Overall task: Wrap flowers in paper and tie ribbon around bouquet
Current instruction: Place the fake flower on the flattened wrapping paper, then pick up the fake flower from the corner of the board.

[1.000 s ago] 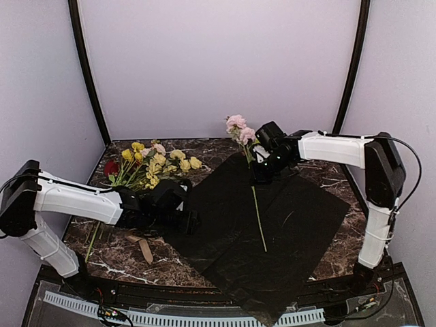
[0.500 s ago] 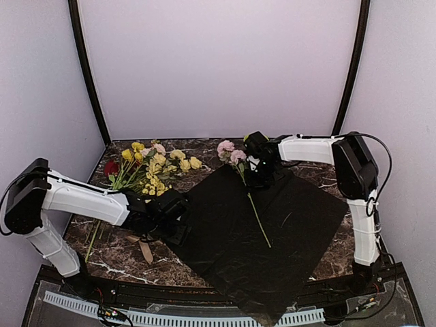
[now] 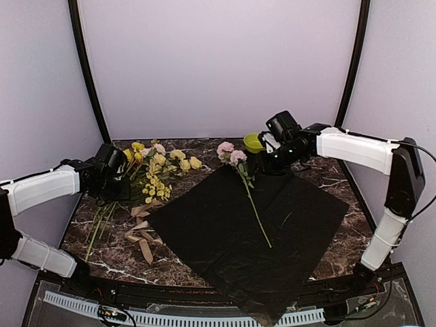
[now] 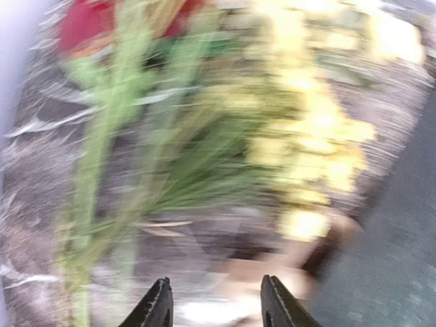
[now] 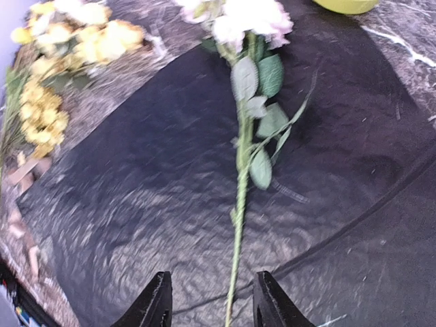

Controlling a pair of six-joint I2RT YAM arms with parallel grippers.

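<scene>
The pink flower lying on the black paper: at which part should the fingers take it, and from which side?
Take the bare lower stem, below the leaves, coming straight down from above with the fingers set across it. The pink flower lies flat on the paper, so only the top is free, and the blooms would likely crush.

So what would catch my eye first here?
The big black paper spread flat in the middle, with a single pink flower lying on it, blooms toward the back. To its left sits a heap of mostly yellow flowers, with a tan ribbon crumpled just in front of it.
</scene>
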